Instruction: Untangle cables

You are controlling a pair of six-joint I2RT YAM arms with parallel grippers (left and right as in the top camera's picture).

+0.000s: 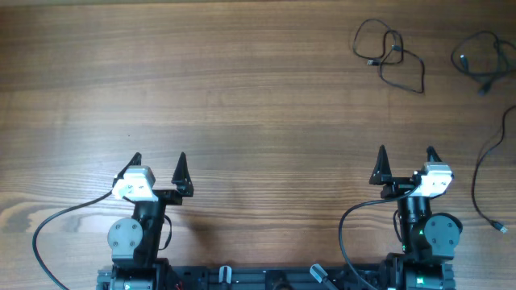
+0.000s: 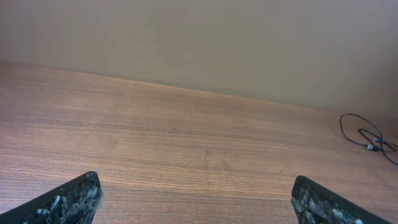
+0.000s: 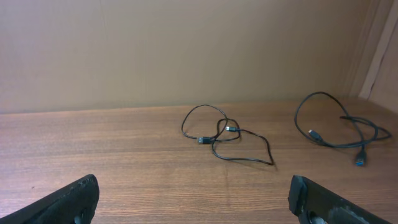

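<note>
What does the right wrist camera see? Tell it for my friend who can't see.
Two thin black cables lie apart on a wooden table: a looped cable in the middle, a second cable farther right. The right gripper is open and empty.

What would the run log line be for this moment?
left gripper: open, empty | right gripper: open, empty | cables: far right, untouched

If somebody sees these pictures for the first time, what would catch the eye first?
Probably the thin black cables at the far right of the table: a looped cable, a second cable at the edge, and a third cable trailing down the right side. Next, the left gripper and right gripper, open and empty, at the near edge, touching no cable.
</note>
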